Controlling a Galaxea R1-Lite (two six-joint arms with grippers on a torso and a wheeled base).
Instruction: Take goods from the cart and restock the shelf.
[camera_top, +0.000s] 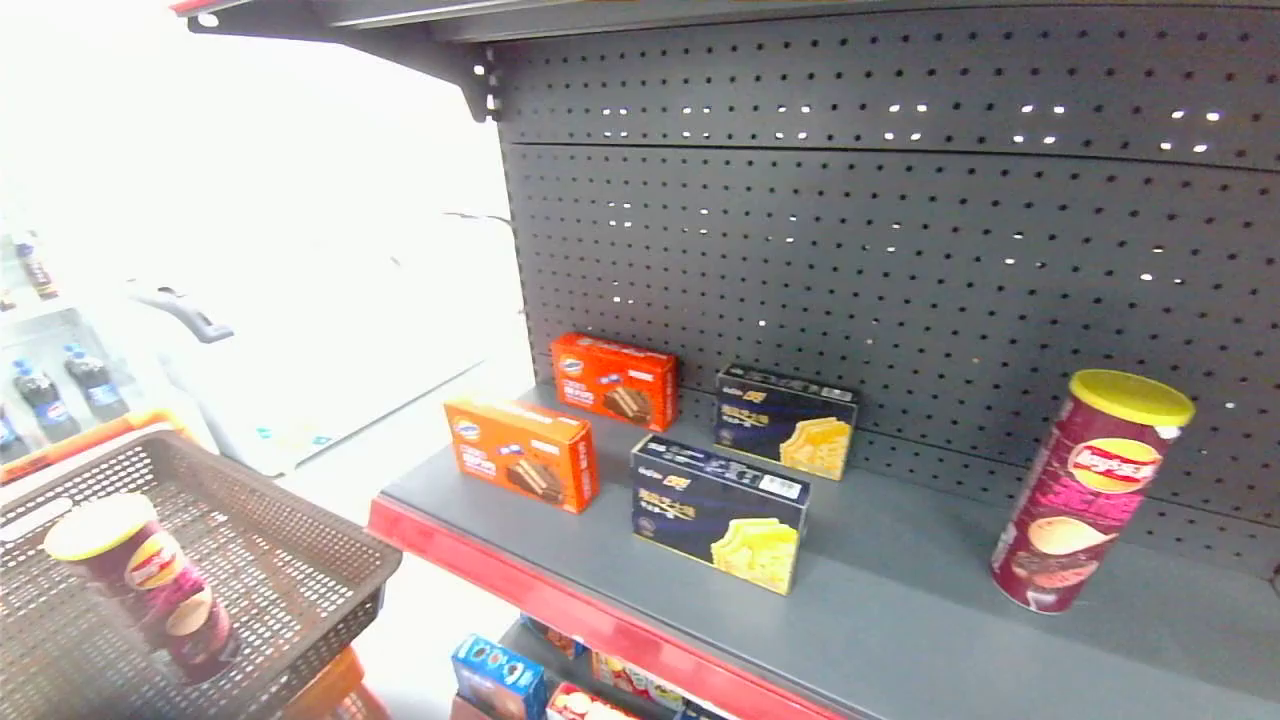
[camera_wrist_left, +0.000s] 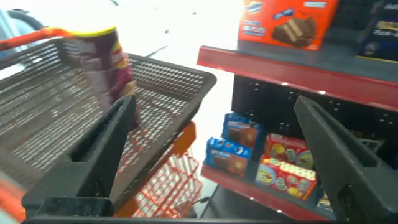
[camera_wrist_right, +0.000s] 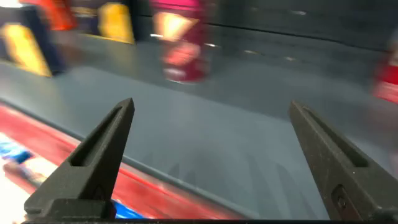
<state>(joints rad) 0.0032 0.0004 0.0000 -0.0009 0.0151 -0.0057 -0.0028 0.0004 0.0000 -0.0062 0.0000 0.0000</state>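
Grey shelf (camera_top: 900, 610) — chip can (camera_top: 1092, 490), seemingly upright

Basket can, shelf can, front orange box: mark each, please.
Basket can (camera_top: 150, 588): head view, mid label.
Shelf can (camera_top: 1085, 497): head view, mid body.
Front orange box (camera_top: 520, 462): head view, front face.

Cart basket (camera_top: 330, 540): at your 8 o'clock, left of the shelf (camera_top: 900, 600); basket can (camera_top: 150, 585) inside.
Cake boxes: front cake box (camera_top: 522, 453) at your 10 o'clock on the shelf, rear cake box (camera_top: 614, 380) behind it.
Wafer boxes: front wafer box (camera_top: 718, 512) and, behind it, rear wafer box (camera_top: 785, 420), just right of the cake boxes.
Shelf can (camera_top: 1090, 490): your 3 o'clock, well apart from the boxes.
Lower goods (camera_top: 500, 678): 6 o'clock, under the shelf.
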